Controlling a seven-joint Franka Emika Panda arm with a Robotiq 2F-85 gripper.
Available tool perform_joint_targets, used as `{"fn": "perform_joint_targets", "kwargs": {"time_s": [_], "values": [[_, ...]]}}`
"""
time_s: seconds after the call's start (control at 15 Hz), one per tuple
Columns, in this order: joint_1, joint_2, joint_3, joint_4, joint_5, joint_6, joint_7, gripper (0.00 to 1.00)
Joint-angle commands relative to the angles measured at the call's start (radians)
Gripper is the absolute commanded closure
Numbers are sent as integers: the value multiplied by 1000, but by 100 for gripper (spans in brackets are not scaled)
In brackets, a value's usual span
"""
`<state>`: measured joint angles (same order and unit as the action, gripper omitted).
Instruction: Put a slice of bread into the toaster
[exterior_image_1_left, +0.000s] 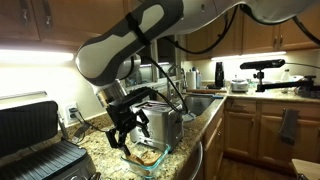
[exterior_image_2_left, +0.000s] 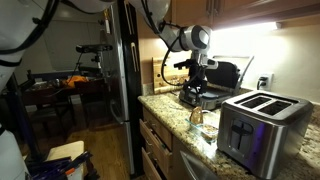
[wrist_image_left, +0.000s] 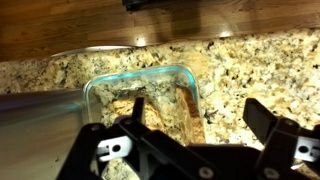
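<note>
Gripper (wrist_image_left: 190, 150) spread wide, empty, hovering over glass dish (wrist_image_left: 140, 75). Bread (wrist_image_left: 187, 105) lies inside, near one wall; toaster (exterior_image_1_left: 163, 125) just beside. Best approach, I'd judge: descend straight, fingers clear of the rim, close gently, since a thin slice tears.

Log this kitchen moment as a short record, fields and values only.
surface: speckled stone counter
toaster: steel, upright, nothing sticking out of its top slots
bread: lying in a glass dish beside the toaster
gripper: over the dish, fingers spread, holding nothing
grill: black and steel, on the same counter
task state: bread not yet picked up
</note>
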<state>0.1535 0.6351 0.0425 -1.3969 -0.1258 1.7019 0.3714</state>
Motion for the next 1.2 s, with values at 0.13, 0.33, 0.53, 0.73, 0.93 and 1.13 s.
{"fn": "perform_joint_targets", "kwargs": {"time_s": [0.13, 0.33, 0.53, 0.73, 0.93, 1.13], "values": [[14, 39, -25, 43, 8, 2, 1, 0], [13, 68, -30, 74, 9, -6, 2, 0], [13, 97, -35, 106, 11, -15, 3, 0], [12, 121, -39, 133, 13, -20, 3, 0], [11, 138, -43, 153, 15, -23, 4, 0], [11, 150, -46, 171, 16, -26, 4, 0]]}}
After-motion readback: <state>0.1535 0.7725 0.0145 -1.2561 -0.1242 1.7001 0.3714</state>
